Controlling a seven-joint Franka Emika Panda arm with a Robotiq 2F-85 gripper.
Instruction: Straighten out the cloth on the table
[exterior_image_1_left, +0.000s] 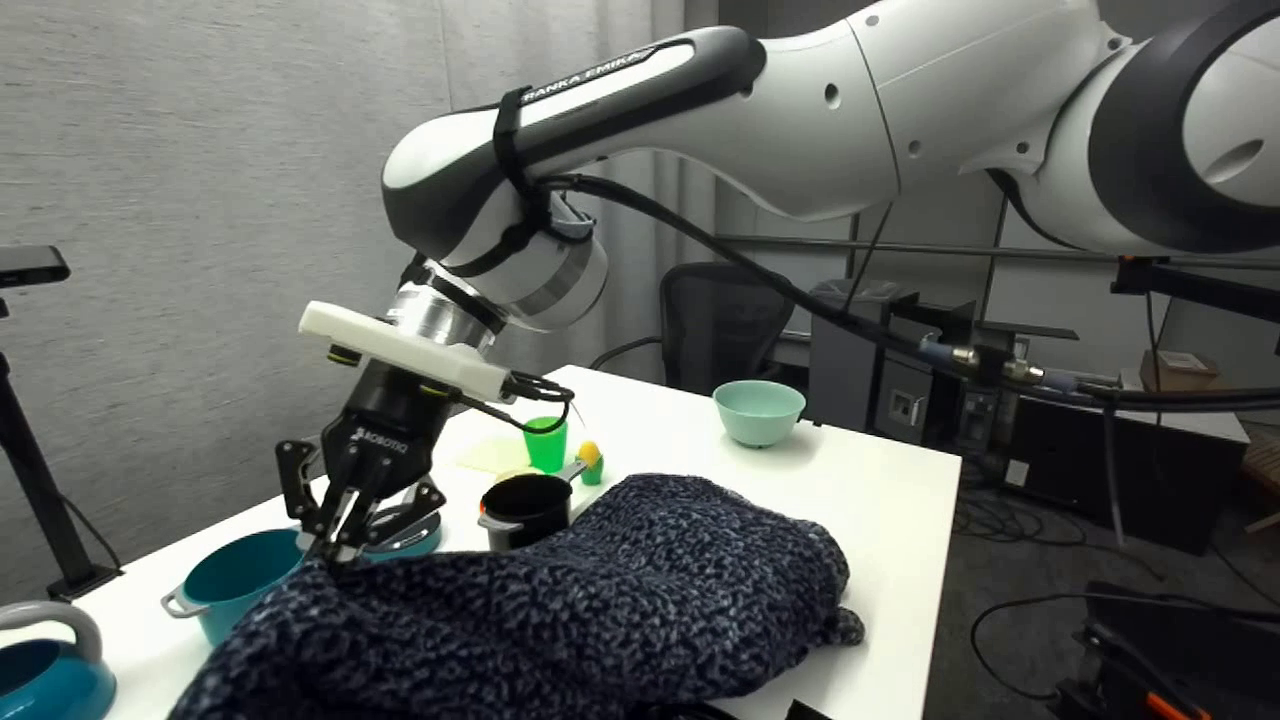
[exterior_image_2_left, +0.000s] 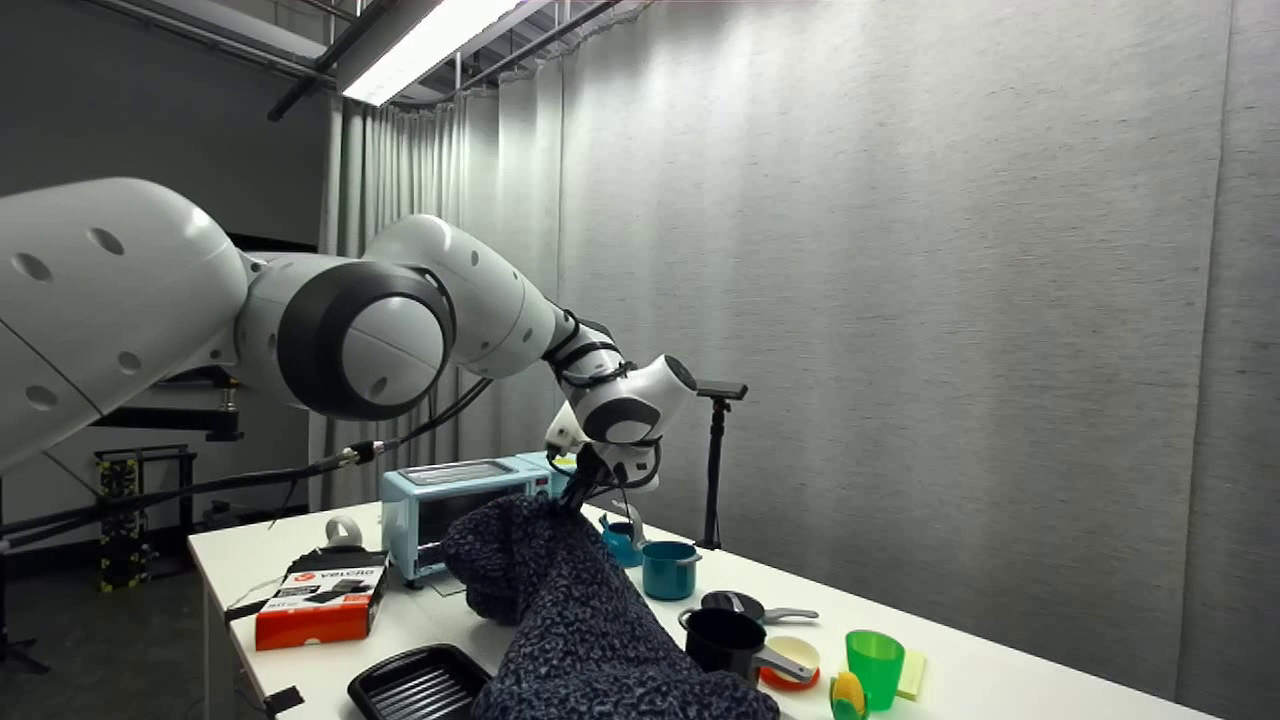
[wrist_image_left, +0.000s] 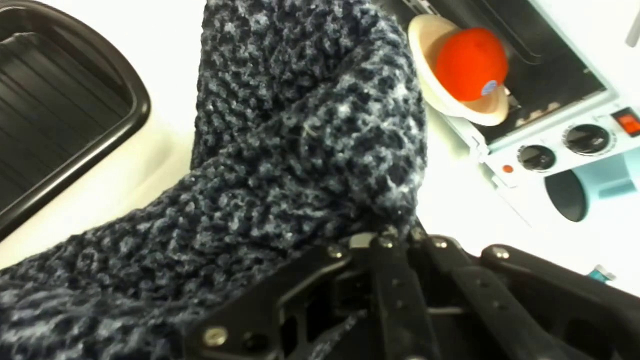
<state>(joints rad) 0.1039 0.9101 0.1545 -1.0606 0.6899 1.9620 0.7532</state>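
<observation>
The cloth (exterior_image_1_left: 640, 600), dark navy-black with white speckles, lies rumpled on the white table (exterior_image_1_left: 880, 490). It also shows in an exterior view (exterior_image_2_left: 590, 630), where one end rises in a fold to my gripper (exterior_image_2_left: 572, 500). My gripper (exterior_image_1_left: 340, 550) is shut on the cloth's edge and holds that part raised above the table. In the wrist view the cloth (wrist_image_left: 300, 150) runs from the fingertips (wrist_image_left: 402, 234) up and to the left, folded over itself. The part between the fingertips is mostly hidden. The cloth's far end lies bunched on the table.
Near the cloth stand a teal pot (exterior_image_1_left: 235, 580), a black pot (exterior_image_1_left: 530, 505), a green cup (exterior_image_1_left: 545, 447) and a mint bowl (exterior_image_1_left: 758, 412). A black grill pan (exterior_image_2_left: 425, 685), a Velcro box (exterior_image_2_left: 320, 600), a light-blue toaster oven (exterior_image_2_left: 400, 525) and a teal kettle (exterior_image_2_left: 622, 545) also stand there.
</observation>
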